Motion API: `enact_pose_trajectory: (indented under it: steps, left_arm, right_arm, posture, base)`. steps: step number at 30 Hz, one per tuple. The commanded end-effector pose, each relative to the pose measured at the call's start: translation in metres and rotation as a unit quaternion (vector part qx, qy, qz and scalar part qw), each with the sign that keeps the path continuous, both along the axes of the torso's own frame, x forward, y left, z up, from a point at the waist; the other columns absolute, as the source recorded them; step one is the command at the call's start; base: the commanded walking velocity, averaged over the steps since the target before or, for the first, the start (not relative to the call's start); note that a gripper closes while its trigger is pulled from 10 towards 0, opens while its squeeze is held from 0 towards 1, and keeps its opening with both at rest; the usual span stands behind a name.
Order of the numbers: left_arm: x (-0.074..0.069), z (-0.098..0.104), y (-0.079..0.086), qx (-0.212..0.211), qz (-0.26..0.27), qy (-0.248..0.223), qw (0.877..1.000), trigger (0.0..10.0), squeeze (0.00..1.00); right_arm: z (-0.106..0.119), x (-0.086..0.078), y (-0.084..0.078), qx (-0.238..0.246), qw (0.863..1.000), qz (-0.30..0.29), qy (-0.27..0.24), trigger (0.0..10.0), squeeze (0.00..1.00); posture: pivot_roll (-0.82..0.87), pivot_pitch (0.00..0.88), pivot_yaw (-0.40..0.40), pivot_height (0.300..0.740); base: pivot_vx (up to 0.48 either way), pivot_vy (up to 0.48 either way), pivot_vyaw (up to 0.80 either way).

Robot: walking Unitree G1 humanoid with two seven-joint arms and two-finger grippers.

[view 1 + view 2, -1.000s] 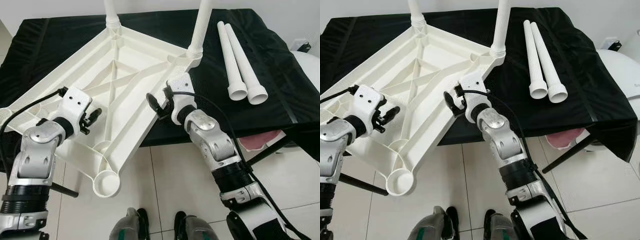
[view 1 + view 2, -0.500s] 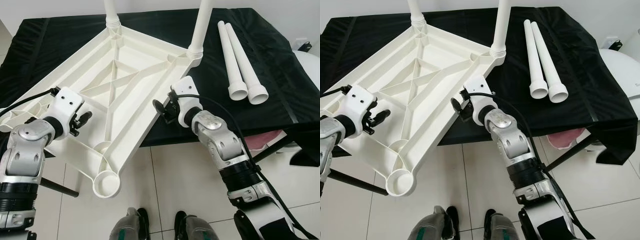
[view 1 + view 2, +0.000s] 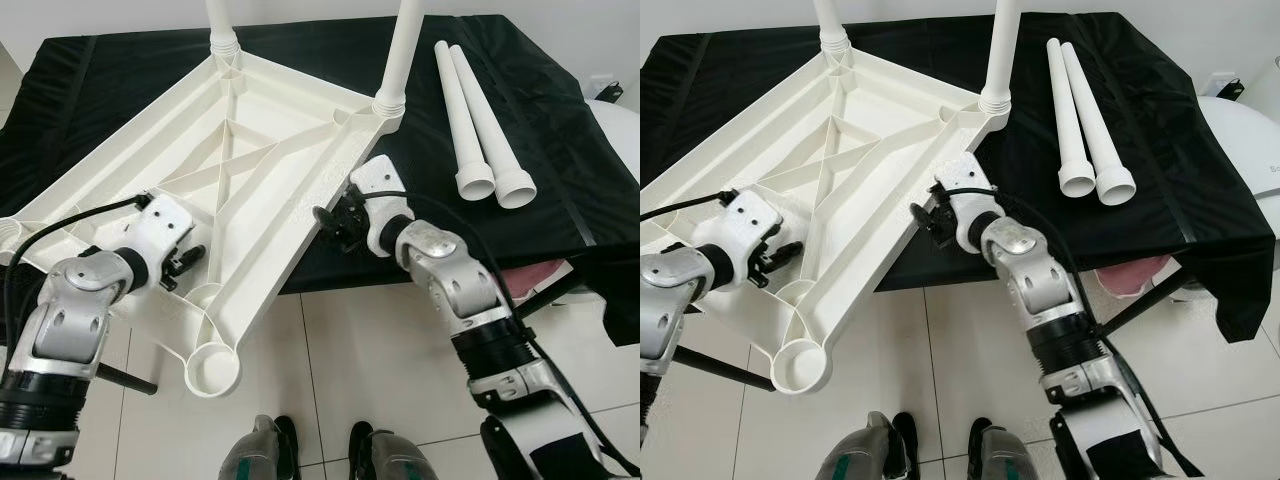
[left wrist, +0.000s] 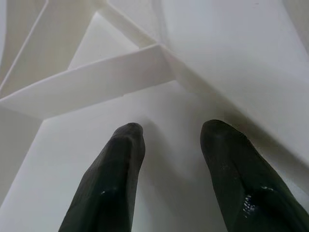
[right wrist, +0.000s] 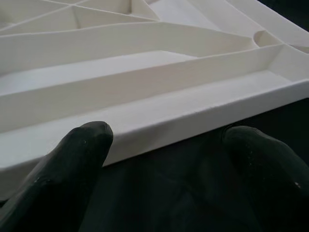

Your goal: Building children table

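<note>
White tabletop (image 3: 250,170) between both grippers

Looks like I'm in a room of somebody's home: pale glossy floor tiles (image 3: 340,350), a white wall (image 3: 560,20) at the far side, and a folding table under a black cloth (image 3: 520,200) being used as a makeshift work surface. Nothing workshop-like about it.
</note>
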State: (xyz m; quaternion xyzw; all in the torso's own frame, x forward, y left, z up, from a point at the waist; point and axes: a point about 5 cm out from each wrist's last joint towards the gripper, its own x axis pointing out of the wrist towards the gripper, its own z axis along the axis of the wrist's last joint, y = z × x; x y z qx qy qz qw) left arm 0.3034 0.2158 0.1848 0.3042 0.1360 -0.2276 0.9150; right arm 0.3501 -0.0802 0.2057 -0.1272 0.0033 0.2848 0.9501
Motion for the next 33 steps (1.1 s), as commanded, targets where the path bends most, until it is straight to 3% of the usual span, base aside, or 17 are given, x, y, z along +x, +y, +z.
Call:
enact_pose_trajectory:
  steps: [1, 5, 10, 16, 22, 25, 33]
  left_arm:
    - [-0.007, -0.006, -0.008, -0.005, -0.031, 0.030, 0.999, 10.0, 0.00]
    - [-0.011, -0.002, -0.019, -0.007, -0.054, 0.026, 0.998, 10.0, 0.00]
    - [-0.012, 0.001, -0.027, -0.021, -0.063, 0.024, 0.997, 10.0, 0.00]
    - [-0.013, 0.000, -0.029, -0.018, -0.062, 0.024, 0.998, 10.0, 0.00]
    - [-0.014, 0.000, -0.029, -0.016, -0.062, 0.025, 0.998, 10.0, 0.00]
    - [-0.014, 0.000, -0.030, -0.015, -0.063, 0.028, 0.998, 10.0, 0.00]
    - [-0.013, 0.000, -0.030, -0.014, -0.063, 0.029, 0.997, 10.0, 0.00]
  right_arm:
    - [-0.003, 0.002, -0.002, -0.022, 1.000, 0.010, 0.005, 10.0, 0.00]
    - [-0.005, 0.006, -0.010, -0.048, 0.999, 0.014, 0.014, 10.0, 0.00]
    - [-0.007, 0.011, -0.014, -0.041, 0.999, 0.006, 0.029, 10.0, 0.00]
    - [0.002, 0.016, -0.018, 0.009, 0.999, -0.030, 0.016, 10.0, 0.00]
    - [0.001, 0.018, -0.022, 0.027, 0.999, -0.043, 0.017, 10.0, 0.00]
    - [0.015, 0.024, -0.037, 0.106, 0.990, -0.089, -0.001, 10.0, 0.00]
    - [0.014, 0.032, -0.060, 0.121, 0.978, -0.167, -0.002, 10.0, 0.00]
  posture:
    - [0.00, 0.213, -0.003, 0.740]
    - [0.00, 0.210, -0.009, 0.740]
    - [0.00, 0.206, -0.012, 0.740]
    - [0.01, 0.194, -0.018, 0.740]
    - [0.01, 0.194, -0.015, 0.740]
    - [0.00, 0.194, -0.009, 0.740]
    - [0.00, 0.200, -0.004, 0.740]
  base:
    - [0.000, 0.000, 0.00]
    - [0.000, 0.000, 0.00]
    - [0.000, 0.000, 0.00]
    - [0.000, 0.000, 0.00]
    - [0.000, 0.000, 0.00]
    - [0.000, 0.000, 0.00]
    - [0.000, 0.000, 0.00]
